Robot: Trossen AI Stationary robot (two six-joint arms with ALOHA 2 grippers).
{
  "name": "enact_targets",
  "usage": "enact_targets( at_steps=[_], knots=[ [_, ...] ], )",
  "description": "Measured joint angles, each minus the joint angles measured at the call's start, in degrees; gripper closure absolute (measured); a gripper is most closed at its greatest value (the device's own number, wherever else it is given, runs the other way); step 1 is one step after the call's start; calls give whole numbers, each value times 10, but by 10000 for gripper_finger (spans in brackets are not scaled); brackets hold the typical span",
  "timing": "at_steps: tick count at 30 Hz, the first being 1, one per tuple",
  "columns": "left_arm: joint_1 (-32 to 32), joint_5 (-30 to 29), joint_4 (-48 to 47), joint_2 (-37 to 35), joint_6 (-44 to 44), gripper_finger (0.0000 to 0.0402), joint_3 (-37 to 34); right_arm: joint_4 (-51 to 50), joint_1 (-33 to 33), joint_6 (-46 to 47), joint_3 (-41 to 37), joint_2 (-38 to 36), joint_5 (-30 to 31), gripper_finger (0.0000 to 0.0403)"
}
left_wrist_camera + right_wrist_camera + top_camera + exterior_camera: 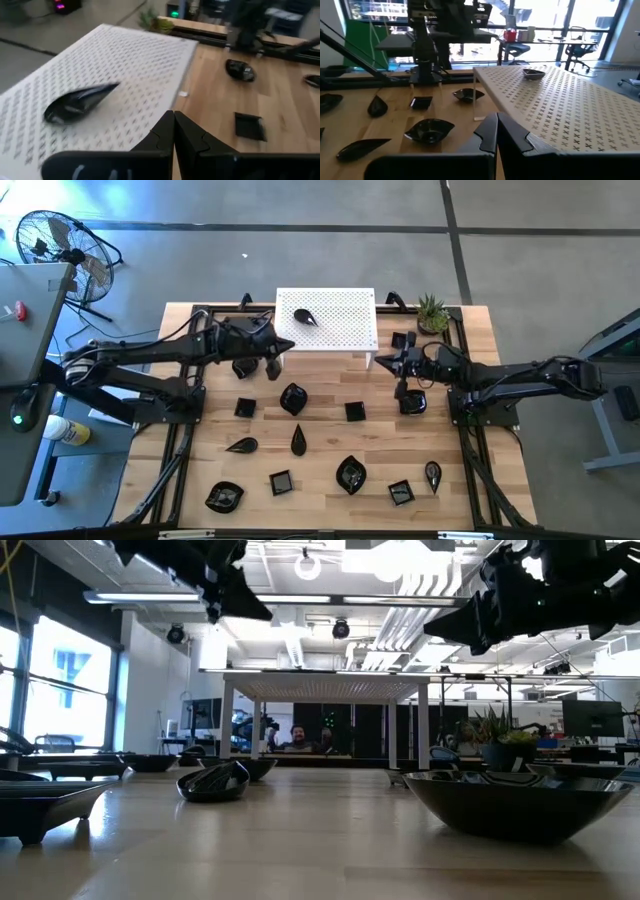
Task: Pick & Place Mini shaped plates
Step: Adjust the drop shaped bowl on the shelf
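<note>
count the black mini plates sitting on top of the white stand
1: a teardrop plate lies on the white stand, toward its left side in the high view. Its whole top shows, so none is hidden there.

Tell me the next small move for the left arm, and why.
Probably open the left tool and move in toward the glossy black teardrop dish on the white stand. Its fingers are shut and empty beside the white perforated stand, where one black teardrop dish lies already.
</note>
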Motion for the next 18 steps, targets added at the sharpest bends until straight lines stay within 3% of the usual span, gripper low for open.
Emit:
enact_targets(
  at_steps=[8, 12, 18],
  knots=[
    [0, 10, -42, 81, 17, 401, 100, 0, 0, -30, 0, 0, 0, 402],
    [-1, -30, -100, 132, 16, 397, 151, 0, 0, -35, 0, 0, 0, 402],
    [8, -48, -180, 210, 8, 346, 245, 8, 0, -71, 1, -1, 3, 399]
  ],
)
